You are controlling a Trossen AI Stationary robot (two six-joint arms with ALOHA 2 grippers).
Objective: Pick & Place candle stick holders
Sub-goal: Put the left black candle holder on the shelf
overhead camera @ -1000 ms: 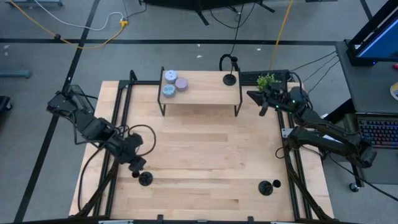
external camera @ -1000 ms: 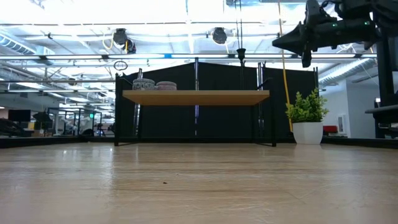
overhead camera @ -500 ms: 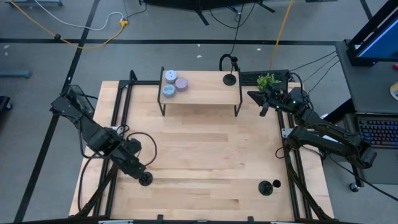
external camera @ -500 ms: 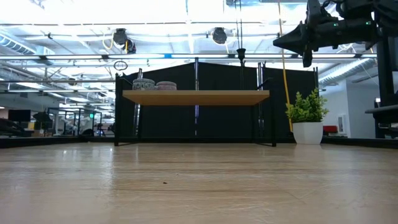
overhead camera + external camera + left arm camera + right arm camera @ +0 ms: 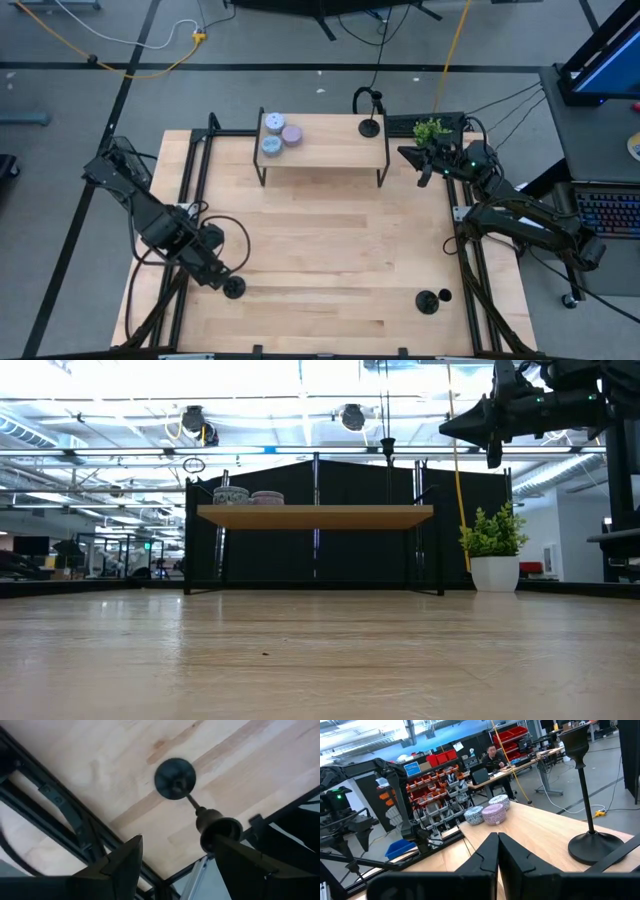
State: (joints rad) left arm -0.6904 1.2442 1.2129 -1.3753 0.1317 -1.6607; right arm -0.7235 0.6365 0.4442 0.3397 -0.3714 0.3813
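Observation:
Three matte-black candle stick holders show. One stands on its disc base at the table's near left; in the left wrist view its base is on the wood and its cup rises toward my fingers. My left gripper is open just above it, the cup close beside one finger. A second holder stands at the near right. The third stands on the wooden shelf, and it also shows in the right wrist view. My right gripper is shut and empty, high at the table's far right. My left gripper comes at the near-left holder from above, pointing almost straight down. One finger stands right beside the cup at the top of the stem. I cannot tell whether it touches the cup. The holder stands upright on its base.
Pastel blue and purple candle tins lie on the shelf's left end. A small potted plant stands beside my right gripper at the far right. Black frame rails run along the table's left and right sides.
My left gripper has gone toward the table's near edge and down, nearing the near-left holder, which has stayed where it was. The right arm has kept still.

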